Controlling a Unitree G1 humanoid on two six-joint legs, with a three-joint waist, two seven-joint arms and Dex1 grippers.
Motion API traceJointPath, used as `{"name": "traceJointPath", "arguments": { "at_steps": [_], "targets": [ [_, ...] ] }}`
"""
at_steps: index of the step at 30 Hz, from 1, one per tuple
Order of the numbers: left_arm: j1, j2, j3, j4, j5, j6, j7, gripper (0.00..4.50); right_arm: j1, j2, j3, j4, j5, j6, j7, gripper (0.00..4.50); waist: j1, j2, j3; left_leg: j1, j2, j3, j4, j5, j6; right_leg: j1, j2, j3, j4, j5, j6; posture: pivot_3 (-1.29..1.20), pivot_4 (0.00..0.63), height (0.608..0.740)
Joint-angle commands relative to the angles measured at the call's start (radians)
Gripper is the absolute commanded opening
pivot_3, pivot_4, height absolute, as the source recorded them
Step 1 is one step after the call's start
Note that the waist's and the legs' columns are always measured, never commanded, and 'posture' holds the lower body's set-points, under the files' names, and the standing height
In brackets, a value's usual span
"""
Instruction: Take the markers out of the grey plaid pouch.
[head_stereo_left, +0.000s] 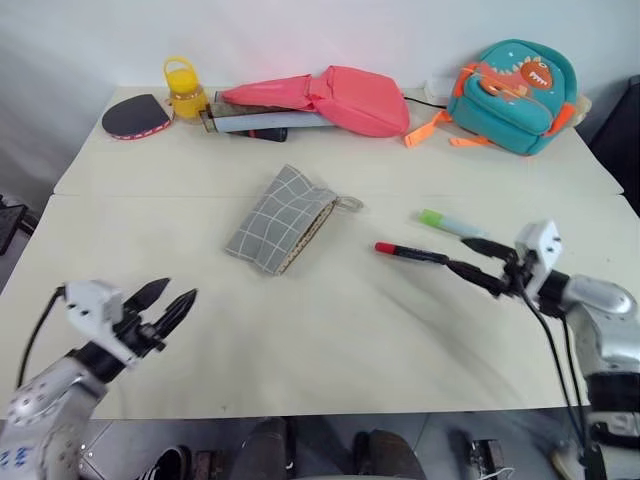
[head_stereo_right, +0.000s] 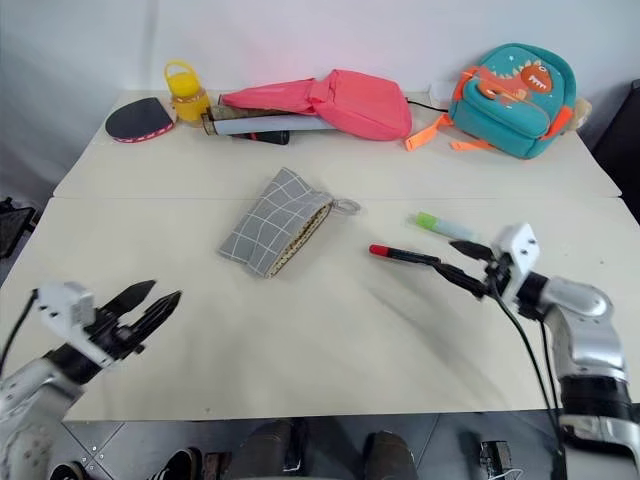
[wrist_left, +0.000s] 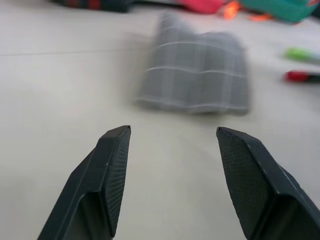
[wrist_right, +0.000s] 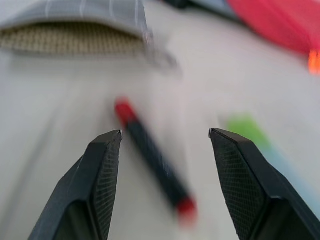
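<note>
Right gripper (head_stereo_left: 480, 262) first: fingers spread apart, nothing between them, hanging just over the table (head_stereo_left: 330, 340) at the right side. From its wrist camera the two black fingertips (wrist_right: 107, 150) frame the slim marker (head_stereo_left: 410, 253), which lies flat on the table and free of any grip. That marker has a dark barrel with red at both ends, and it sits to the right of the grey plaid pouch (head_stereo_left: 280, 218), well apart from it, its far end close by the right gripper's tips. Just beyond it, farther from the pouch, lies the thicker marker (head_stereo_left: 450, 222), light green cap and pale barrel, also flat on the table.

Left gripper (head_stereo_left: 165, 305) now: released too, jaws standing wide and empty, low at the table's near left corner, well short of the pouch and pointing toward it.

The pouch itself lies flat near the table's middle, grey fabric crossed by thin white grid lines, turned on a diagonal. Its right edge gapes to show woven tan lining, and a small loop strap pokes out at the far right corner. Both markers are outside it.

Behind the pouch, along the far edge: a pink bag (head_stereo_left: 340, 98), a yellow bottle (head_stereo_left: 185, 90), a paddle (head_stereo_left: 135, 117), and a teal backpack (head_stereo_left: 515, 92) off to the right.
</note>
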Motion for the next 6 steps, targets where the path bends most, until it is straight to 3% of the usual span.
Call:
{"name": "traceJointPath", "arguments": {
  "at_steps": [1,6],
  "targets": [
    [0.001,-0.011,0.055,0.029,-0.008,-0.054,-0.003,2.92,0.02,-0.039,-0.043,0.017,0.011,-0.058,0.048,2.9,0.0,0.002,0.001,0.0,0.0,0.001,0.0,0.0,0.0,0.0,0.0,0.0,-0.001,0.0,0.0,0.0,0.15,0.74],
    [0.001,-0.022,0.058,0.131,0.02,-0.147,-0.042,2.92,0.016,-0.052,-0.061,0.112,0.008,-0.098,0.078,2.9,-0.003,0.002,0.001,0.0,0.001,0.001,0.0,-0.002,-0.003,-0.001,-0.001,0.002,0.0,0.0,0.0,0.0,0.15,0.74]
  ]
}}
